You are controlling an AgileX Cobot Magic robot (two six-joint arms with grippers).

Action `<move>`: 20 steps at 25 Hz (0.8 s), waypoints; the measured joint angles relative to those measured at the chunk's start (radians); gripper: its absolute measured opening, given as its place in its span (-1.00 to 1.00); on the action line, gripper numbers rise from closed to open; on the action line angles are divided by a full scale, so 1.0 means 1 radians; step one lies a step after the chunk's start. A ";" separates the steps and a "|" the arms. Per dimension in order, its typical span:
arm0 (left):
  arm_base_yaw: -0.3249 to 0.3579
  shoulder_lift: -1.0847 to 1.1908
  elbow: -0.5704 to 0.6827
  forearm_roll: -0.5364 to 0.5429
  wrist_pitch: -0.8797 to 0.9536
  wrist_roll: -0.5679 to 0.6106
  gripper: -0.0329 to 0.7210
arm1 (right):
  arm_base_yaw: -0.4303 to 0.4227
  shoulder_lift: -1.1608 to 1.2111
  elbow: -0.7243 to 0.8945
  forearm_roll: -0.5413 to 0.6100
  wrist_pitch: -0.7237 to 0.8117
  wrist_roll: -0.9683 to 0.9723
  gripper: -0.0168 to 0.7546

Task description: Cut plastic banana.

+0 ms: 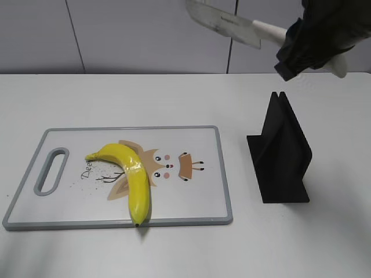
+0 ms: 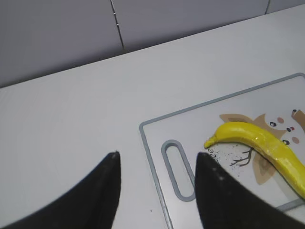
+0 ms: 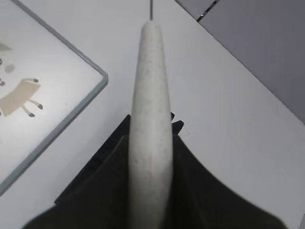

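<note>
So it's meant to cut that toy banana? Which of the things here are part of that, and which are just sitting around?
Part of the job:
- plastic banana, lying on the cutting board
- knife, held up high in the right end effector
- left end effector, open and empty over the table

Just there:
- black knife stand, empty beside the board
- white table

Bright, even light; soft shadows; close gripper parts blurred in wrist views.
</note>
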State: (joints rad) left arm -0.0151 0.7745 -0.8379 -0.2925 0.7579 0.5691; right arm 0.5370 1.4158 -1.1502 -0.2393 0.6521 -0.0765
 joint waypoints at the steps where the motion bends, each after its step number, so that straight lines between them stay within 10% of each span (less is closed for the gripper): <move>1: 0.000 0.042 -0.028 -0.024 -0.001 0.030 0.38 | 0.000 0.013 -0.002 0.000 -0.001 -0.032 -0.46; 9: 0.000 0.341 -0.306 -0.259 0.184 0.334 0.38 | 0.000 0.127 -0.101 0.039 -0.002 -0.284 -0.46; 20: -0.074 0.617 -0.532 -0.275 0.418 0.786 0.38 | 0.000 0.369 -0.369 0.506 0.223 -0.929 -0.46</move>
State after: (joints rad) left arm -0.0887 1.3917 -1.3699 -0.5676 1.1761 1.3548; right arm 0.5370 1.7851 -1.5192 0.2669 0.8752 -1.0054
